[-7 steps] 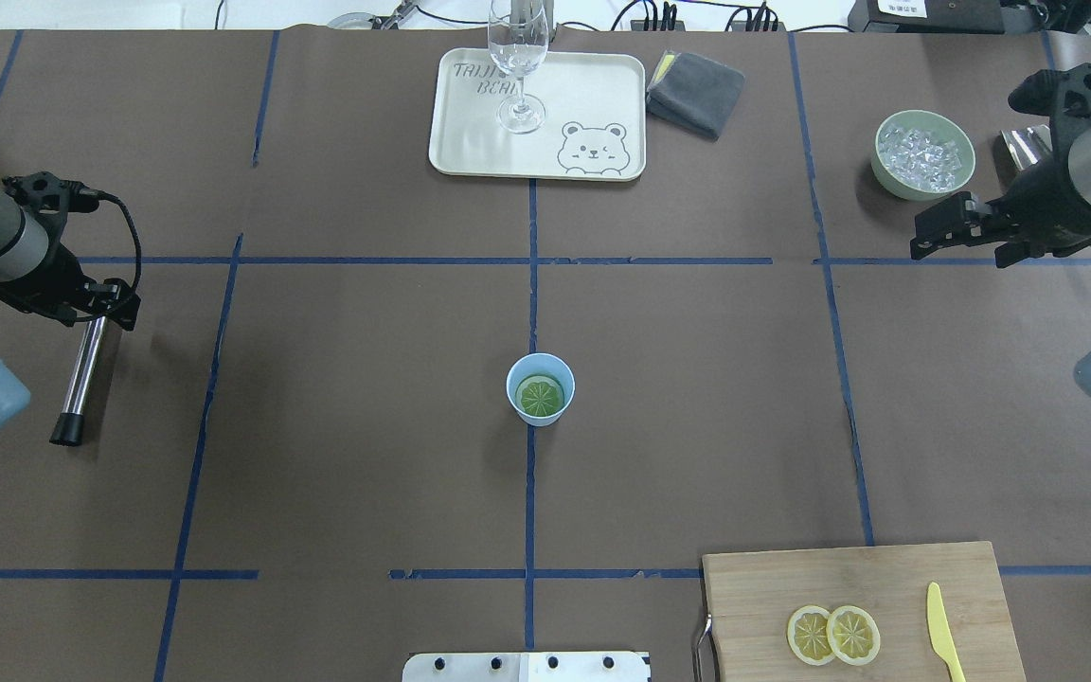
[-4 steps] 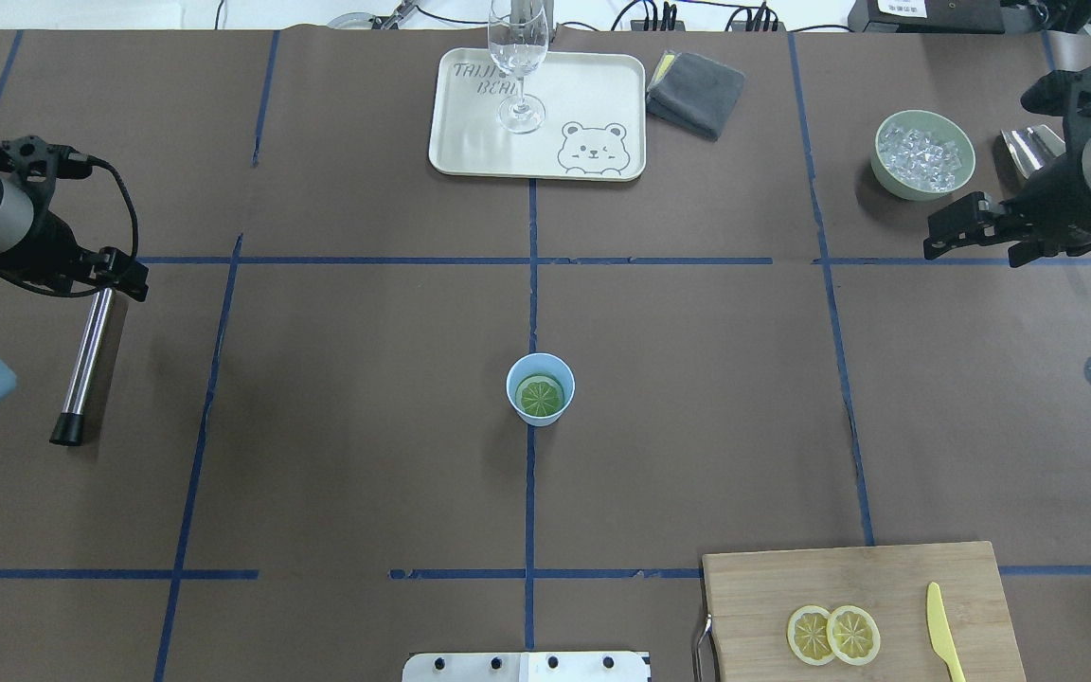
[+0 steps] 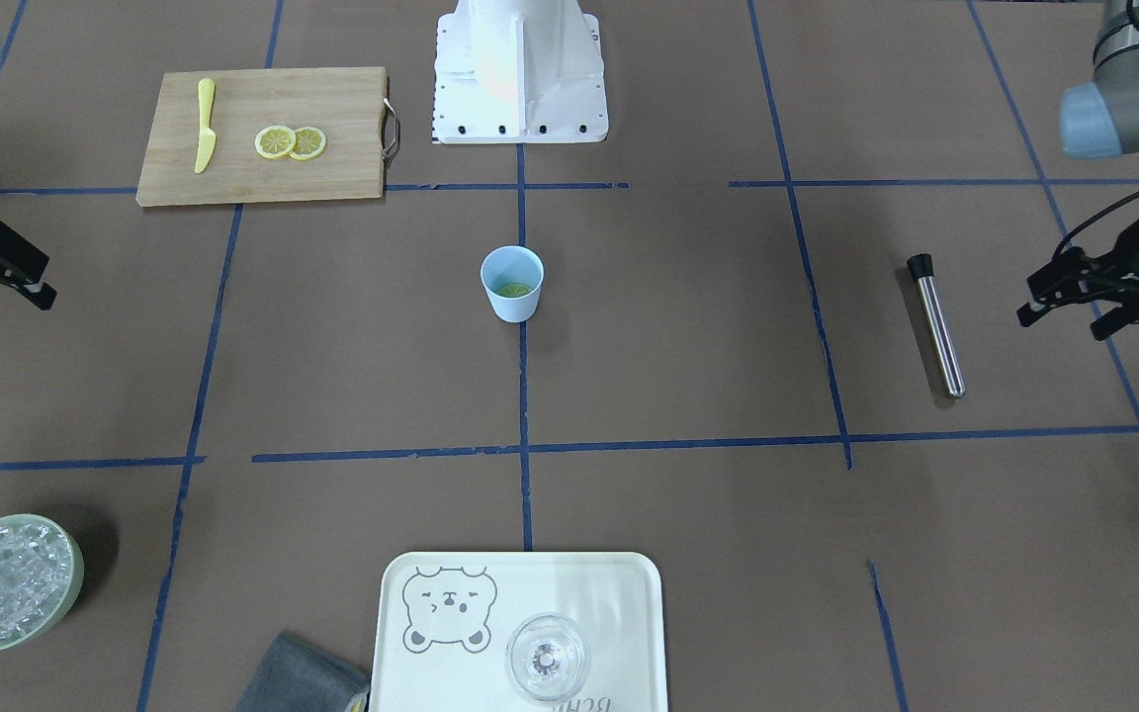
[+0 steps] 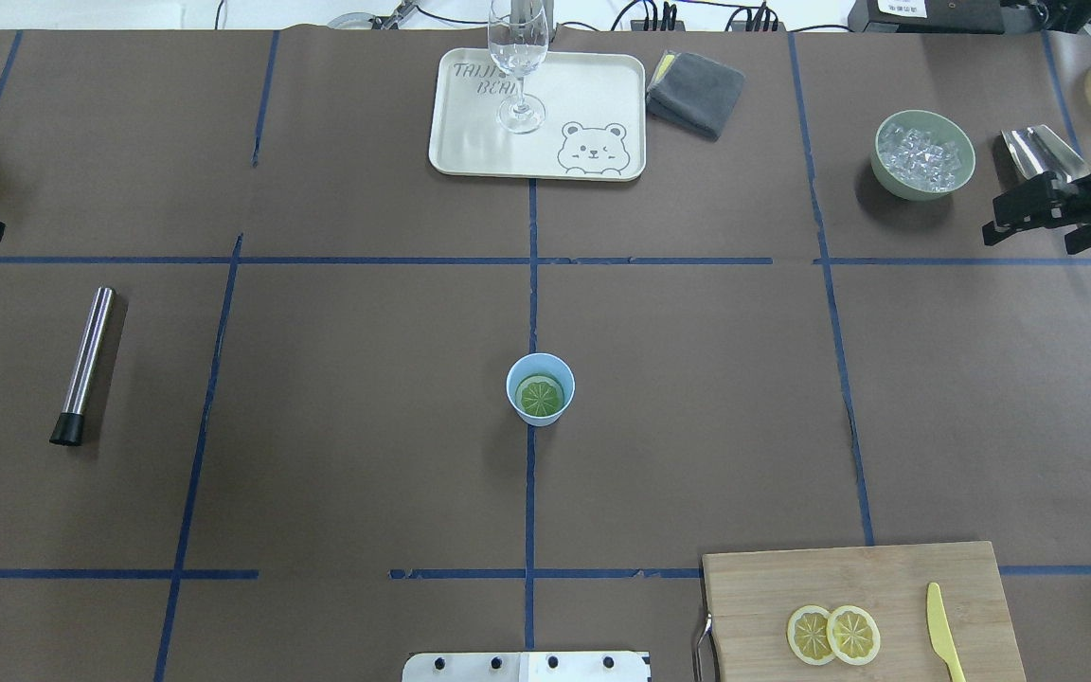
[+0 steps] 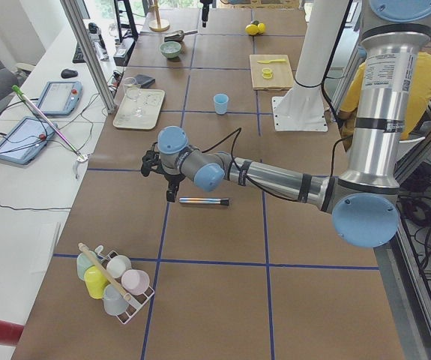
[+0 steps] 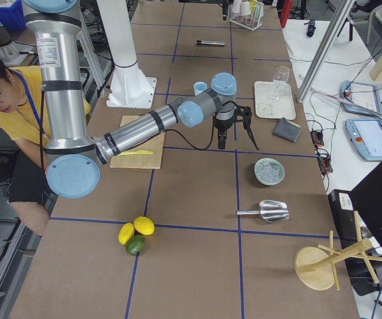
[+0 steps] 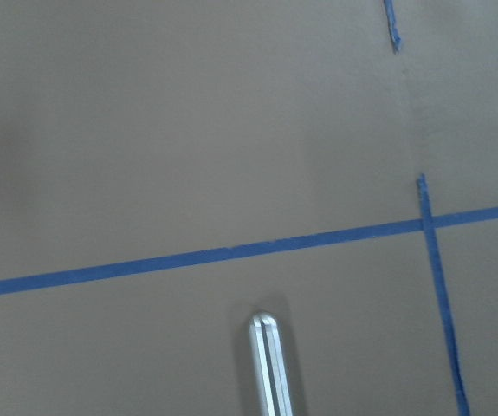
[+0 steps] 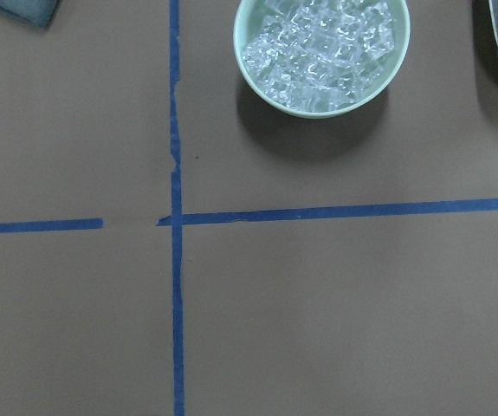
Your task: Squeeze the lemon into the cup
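Pale blue plastic, the cup (image 3: 512,305) stands mid-worktop (image 4: 318,398) with the yellow-green lemon chunk (image 4: 541,396) lying inside it, so I judge the task essentially done. The left pincer (image 3: 1061,321) and right pincer (image 4: 1030,225) hang open and empty by the worktop's left and right edges. Near the far right corner a green bowl (image 4: 877,167) holds ice (image 4: 924,152), and the wine glass (image 4: 517,47) on the far-edge tray (image 4: 602,95) looks empty.

Matt paper cover (image 4: 366,426); shiny metal rod (image 4: 83,365); wood board (image 4: 886,578); plastic cup (image 3: 512,307).
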Robot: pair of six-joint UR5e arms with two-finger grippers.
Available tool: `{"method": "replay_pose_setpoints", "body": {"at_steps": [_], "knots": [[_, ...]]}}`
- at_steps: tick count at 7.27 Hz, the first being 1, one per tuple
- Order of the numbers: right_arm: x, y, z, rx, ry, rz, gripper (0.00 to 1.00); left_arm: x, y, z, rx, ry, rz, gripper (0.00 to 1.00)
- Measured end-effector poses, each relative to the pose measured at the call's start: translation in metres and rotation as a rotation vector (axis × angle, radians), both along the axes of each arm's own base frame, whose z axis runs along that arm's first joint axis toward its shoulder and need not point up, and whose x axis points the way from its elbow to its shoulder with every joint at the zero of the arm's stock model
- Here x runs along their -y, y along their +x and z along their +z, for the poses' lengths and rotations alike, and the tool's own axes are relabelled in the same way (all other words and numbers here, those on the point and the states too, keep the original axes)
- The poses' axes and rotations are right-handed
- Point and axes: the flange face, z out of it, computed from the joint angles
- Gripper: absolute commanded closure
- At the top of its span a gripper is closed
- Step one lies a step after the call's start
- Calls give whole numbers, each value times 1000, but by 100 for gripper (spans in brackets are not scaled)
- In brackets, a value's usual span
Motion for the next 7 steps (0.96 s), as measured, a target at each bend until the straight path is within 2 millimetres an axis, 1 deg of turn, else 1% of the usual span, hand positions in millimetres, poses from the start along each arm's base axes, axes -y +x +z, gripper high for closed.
{"method": "replay_pose_setpoints", "body": {"at_steps": [1,2,3,4,5,6,7], "knots": [[7,19,23,-5,10,-21,0,-4,-22,20,23,-23,-45,0],[14,41,45,-12,24,-36,0,-4,-35,29,44,-40,-91,0],[19,64,68,-13,32,-47,0,-3,-45,31,45,-60,-134,0],[22,86,89,-10,37,-54,0,-6,-55,38,43,-85,-164,0],[24,105,108,-11,35,-52,0,-11,-62,47,55,-101,-186,0],[25,119,124,-14,24,-44,0,-14,-67,52,77,-100,-202,0],[26,129,138,-17,10,-37,0,-17,-71,55,84,-83,-182,0]]}}
